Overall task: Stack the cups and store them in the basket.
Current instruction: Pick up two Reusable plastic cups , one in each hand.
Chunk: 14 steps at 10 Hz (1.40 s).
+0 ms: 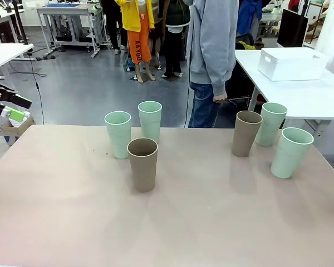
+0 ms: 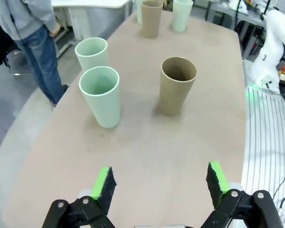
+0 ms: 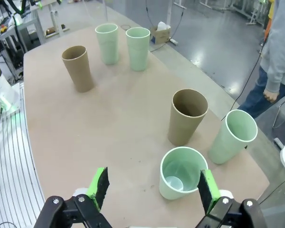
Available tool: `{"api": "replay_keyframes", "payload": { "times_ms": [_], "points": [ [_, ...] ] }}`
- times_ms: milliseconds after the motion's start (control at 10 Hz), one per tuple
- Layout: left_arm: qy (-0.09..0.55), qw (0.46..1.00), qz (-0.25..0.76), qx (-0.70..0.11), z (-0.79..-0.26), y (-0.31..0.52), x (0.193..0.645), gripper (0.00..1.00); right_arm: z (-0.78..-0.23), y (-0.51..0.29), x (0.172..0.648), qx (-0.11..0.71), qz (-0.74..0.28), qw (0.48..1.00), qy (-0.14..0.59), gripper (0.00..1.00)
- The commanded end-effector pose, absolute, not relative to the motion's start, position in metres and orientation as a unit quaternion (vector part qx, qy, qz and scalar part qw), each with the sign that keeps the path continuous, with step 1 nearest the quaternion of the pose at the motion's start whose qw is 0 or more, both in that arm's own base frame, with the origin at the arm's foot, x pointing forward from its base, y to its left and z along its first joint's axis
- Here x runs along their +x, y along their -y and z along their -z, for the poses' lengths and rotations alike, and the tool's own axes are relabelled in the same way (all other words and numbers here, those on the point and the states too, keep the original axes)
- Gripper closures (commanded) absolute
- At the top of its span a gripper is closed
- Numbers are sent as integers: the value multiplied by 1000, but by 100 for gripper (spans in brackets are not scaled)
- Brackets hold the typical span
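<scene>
Both grippers empty, fingers wide apart. R gripper (image 3: pixel 152 187) is closer to work: nearest mint cup (image 3: pixel 181 172) stands just ahead of it, off toward one pad, w/ tan cup (image 3: pixel 187 115) behind. L gripper (image 2: pixel 161 183) has its closest green cup (image 2: pixel 100 95) farther ahead. Cups upright, mouths up, so prob. a side grasp. Basket (image 1: pixel 292 63) sits on a separate table, well beyond R side.

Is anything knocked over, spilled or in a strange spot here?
Nothing is tipped or spilled; all six cups stand upright. One oddity: the white basket sits on a separate white table at the far right, not beside them.
</scene>
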<state>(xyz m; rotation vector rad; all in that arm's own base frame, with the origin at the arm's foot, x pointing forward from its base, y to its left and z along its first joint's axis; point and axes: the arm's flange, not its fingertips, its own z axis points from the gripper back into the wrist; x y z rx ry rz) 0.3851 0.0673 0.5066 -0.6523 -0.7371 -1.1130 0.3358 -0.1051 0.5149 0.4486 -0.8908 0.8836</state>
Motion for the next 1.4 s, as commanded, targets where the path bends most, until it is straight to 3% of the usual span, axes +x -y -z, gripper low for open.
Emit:
{"api": "replay_keyframes", "payload": {
  "times_ms": [0,1300],
  "points": [
    [336,733,512,-296,-510,-71,385,0,-515,107,336,207,-410,784,417,0],
    [336,733,512,-296,-510,-71,385,0,-515,107,336,207,-410,784,417,0]
  ]
}}
